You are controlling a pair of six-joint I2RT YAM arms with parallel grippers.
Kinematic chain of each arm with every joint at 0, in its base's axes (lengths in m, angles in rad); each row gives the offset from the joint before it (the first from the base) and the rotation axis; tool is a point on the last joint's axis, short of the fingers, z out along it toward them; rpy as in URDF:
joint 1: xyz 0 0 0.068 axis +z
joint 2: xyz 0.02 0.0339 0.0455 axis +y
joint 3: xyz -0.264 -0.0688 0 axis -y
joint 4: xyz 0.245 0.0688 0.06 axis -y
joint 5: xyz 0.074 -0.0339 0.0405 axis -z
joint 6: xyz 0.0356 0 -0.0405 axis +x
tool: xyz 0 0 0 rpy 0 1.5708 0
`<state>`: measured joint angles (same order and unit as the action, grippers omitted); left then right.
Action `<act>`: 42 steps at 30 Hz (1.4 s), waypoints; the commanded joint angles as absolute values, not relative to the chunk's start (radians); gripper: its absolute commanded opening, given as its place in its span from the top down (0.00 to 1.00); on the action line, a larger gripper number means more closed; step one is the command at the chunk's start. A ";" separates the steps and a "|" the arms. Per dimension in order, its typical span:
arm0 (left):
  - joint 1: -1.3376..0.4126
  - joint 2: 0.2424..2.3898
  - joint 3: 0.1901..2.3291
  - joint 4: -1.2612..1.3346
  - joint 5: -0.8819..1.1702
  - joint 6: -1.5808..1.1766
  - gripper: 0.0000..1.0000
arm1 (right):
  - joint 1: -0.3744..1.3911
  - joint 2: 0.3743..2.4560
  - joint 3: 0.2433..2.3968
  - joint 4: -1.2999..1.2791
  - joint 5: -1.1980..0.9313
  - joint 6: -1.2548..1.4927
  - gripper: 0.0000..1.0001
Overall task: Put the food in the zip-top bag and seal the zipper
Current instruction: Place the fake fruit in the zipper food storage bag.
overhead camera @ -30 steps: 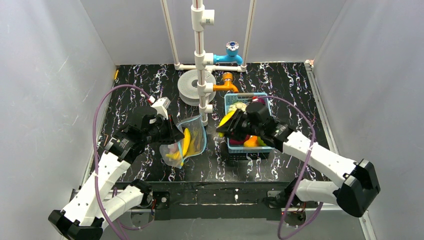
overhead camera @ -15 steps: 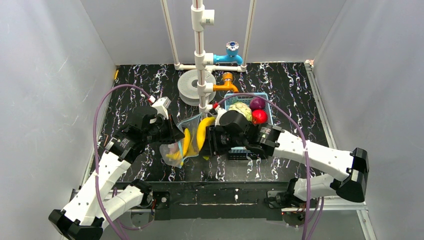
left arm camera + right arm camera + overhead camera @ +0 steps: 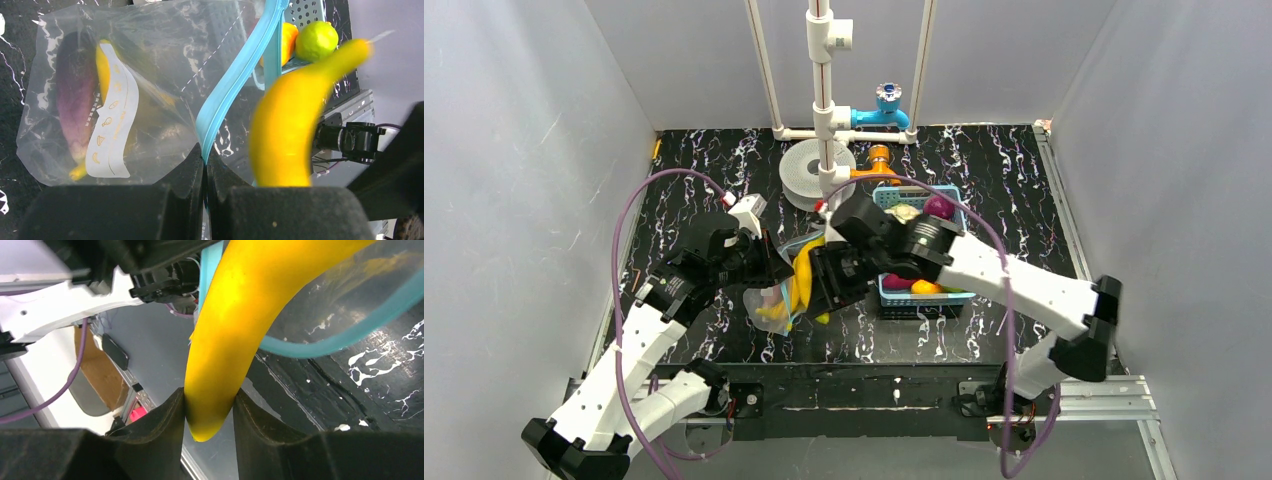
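The clear zip-top bag lies on the black marbled table with a purple eggplant and a yellow banana inside, behind its white label. My left gripper is shut on the blue zipper and holds the mouth up; from above it sits at the bag's left. My right gripper is shut on a second banana near its end. That banana hangs right at the open mouth, its far end past the blue strip. From above, the right gripper is beside the bag.
A light-blue basket to the right of the bag holds more food: a purple piece, a pale cabbage, an orange piece, a green fruit. Behind stand a white pipe frame, a white disc, blue and orange taps.
My right arm has swung left from over the basket to the bag's mouth, carrying the banana with it. The left gripper and the bag have stayed put.
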<state>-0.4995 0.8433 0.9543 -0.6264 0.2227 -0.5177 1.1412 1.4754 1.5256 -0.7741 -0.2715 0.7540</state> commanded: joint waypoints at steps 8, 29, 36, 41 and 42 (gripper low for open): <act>-0.502 0.826 0.951 -0.630 0.221 -0.475 1.00 | 1.143 1.723 1.788 -1.098 -0.330 0.727 0.97; -0.502 0.829 0.956 -0.627 0.284 -0.492 1.00 | 1.057 1.841 1.897 -1.012 -0.291 0.754 0.75; -0.502 0.830 0.966 -0.637 0.282 -0.494 1.00 | 1.057 1.851 1.881 -0.944 -0.306 0.760 0.53; -0.502 0.825 0.969 -0.643 0.269 -0.494 1.00 | 1.057 1.805 1.837 -0.893 -0.260 0.754 0.23; -0.502 0.823 0.969 -0.643 0.266 -0.496 1.00 | 1.057 1.791 1.820 -0.871 -0.256 0.751 0.20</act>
<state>-0.4992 0.8404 0.9543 -0.6351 0.2515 -0.4926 1.0636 1.8554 1.8593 -0.9711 -0.2887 0.7573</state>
